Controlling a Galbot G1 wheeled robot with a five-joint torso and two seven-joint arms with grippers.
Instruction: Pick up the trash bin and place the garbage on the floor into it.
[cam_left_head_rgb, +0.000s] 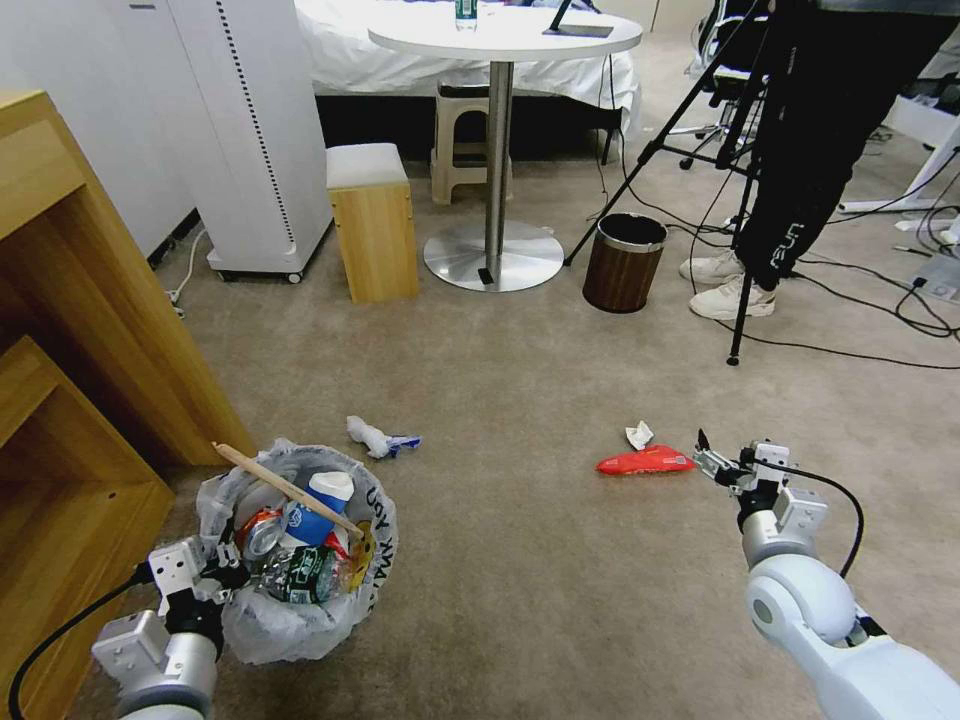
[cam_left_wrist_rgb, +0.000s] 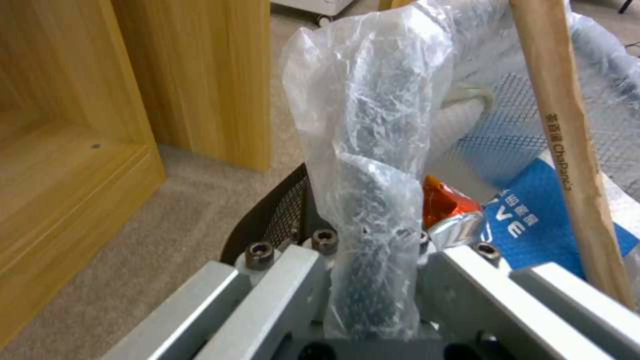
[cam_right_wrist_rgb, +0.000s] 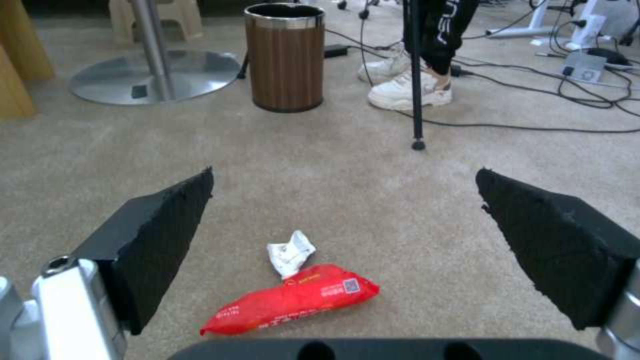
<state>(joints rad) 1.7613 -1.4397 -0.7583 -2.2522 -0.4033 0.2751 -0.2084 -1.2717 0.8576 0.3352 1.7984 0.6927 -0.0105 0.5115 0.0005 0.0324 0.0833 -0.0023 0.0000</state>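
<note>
The trash bin (cam_left_head_rgb: 300, 600), black with a crinkly clear liner, is at my lower left over the beige carpet floor (cam_left_head_rgb: 520, 560). My left gripper (cam_left_head_rgb: 215, 575) is shut on its bag-wrapped rim (cam_left_wrist_rgb: 373, 200). Inside lie a wooden stick (cam_left_wrist_rgb: 567, 125), a blue-white paper cup (cam_left_wrist_rgb: 527, 220) and a crushed can (cam_left_head_rgb: 262, 532). On the floor at the right lies a red snack bag (cam_left_head_rgb: 645, 461) with a crumpled tissue (cam_left_head_rgb: 638, 434) beside it. My right gripper (cam_left_head_rgb: 705, 458) is open just right of the bag. The right wrist view has the bag (cam_right_wrist_rgb: 293, 300) and tissue (cam_right_wrist_rgb: 290, 252) between the fingers (cam_right_wrist_rgb: 167, 235). More crumpled white-and-blue garbage (cam_left_head_rgb: 380, 438) lies near the bin.
A wooden shelf unit (cam_left_head_rgb: 80, 350) stands close on the left of the bin. Farther off are a wooden stool (cam_left_head_rgb: 372, 220), a round table's steel base (cam_left_head_rgb: 493, 255), a brown wood-grain bin (cam_left_head_rgb: 622, 262), a tripod leg (cam_left_head_rgb: 740, 300) and cables (cam_left_head_rgb: 900, 300).
</note>
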